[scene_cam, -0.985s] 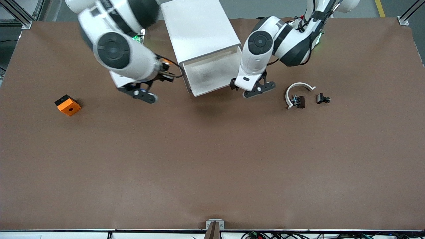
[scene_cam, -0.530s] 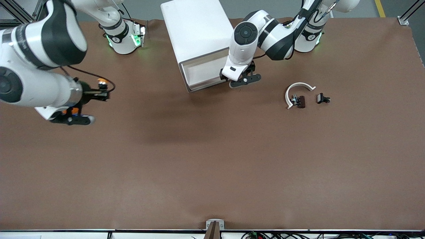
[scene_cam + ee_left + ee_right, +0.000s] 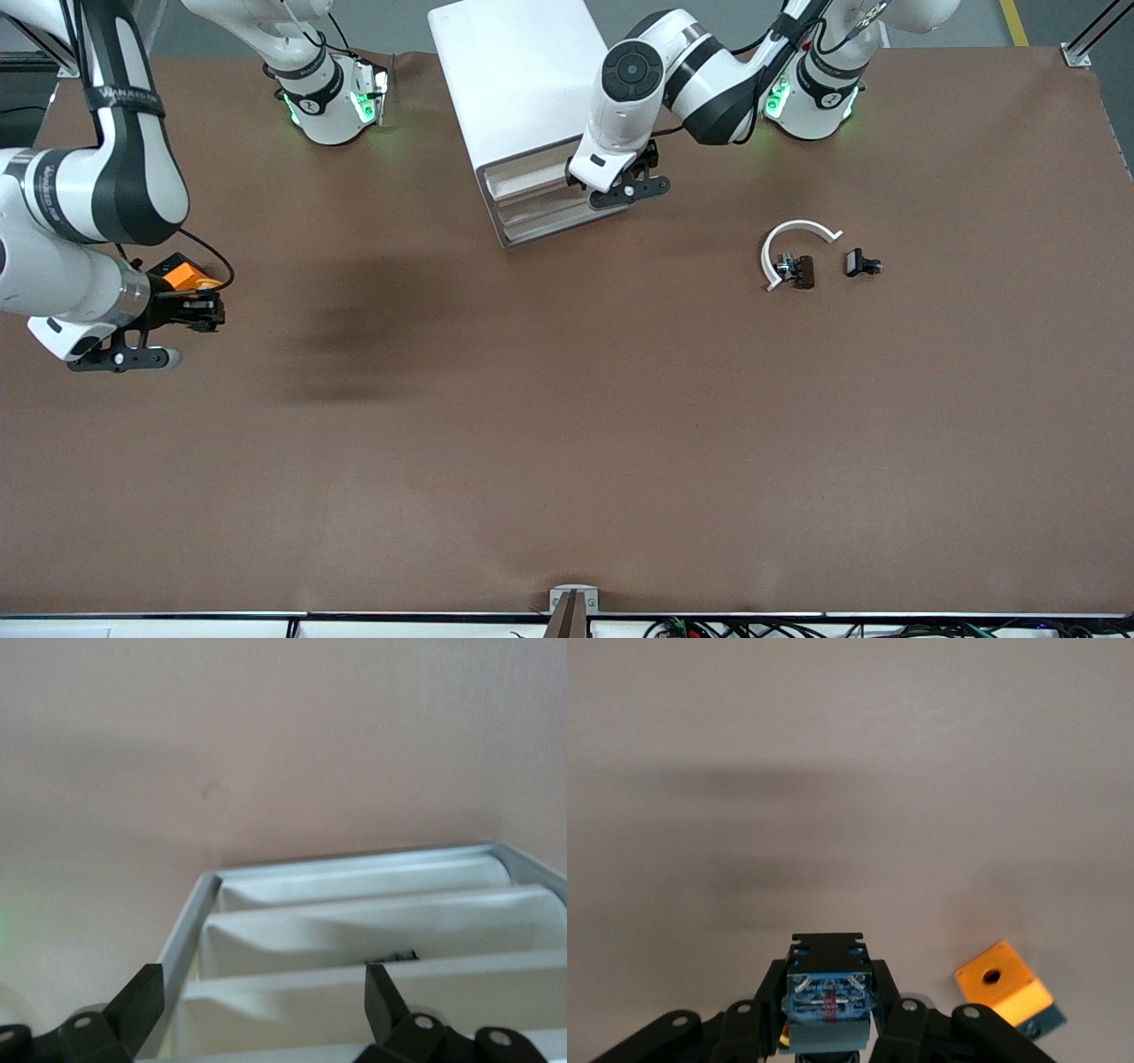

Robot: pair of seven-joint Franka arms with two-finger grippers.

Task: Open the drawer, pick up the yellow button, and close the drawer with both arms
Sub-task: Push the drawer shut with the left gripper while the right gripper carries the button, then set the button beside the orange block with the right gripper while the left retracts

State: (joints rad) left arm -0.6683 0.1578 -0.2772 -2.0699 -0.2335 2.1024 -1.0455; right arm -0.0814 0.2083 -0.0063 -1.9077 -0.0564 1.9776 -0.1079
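Two arms, one cabinet point(image 3: 523, 80) and one orange block point(image 3: 182, 271) are on the brown table point(image 3: 567, 425), along with one white curved band point(image 3: 796, 236) and two small black clip pieces point(image 3: 802, 270) point(image 3: 861, 263).

The right gripper point(image 3: 829, 1028) hangs over the table at the right arm's end, just beside the orange block point(image 3: 1003, 987). Its fingers point(image 3: 899, 1014) are closed on the button point(image 3: 829, 1008), whose dark blue body sits clamped between them in the right wrist view. In the front view the button cannot be made out at the right gripper point(image 3: 120, 350).

The left gripper point(image 3: 620, 184) is at the front of the cabinet. Its fingers point(image 3: 387, 997) are spread wide and hold nothing. The drawer point(image 3: 372, 935) lies directly under this gripper, and in the left wrist view the stacked drawer fronts sit between the fingers. In the front view the drawer point(image 3: 532, 190) is nearly flush with the cabinet face.

The curved band and the clip pieces lie toward the left arm's end of the table, well apart from both grippers. Nothing stands between the left gripper and the drawer front.
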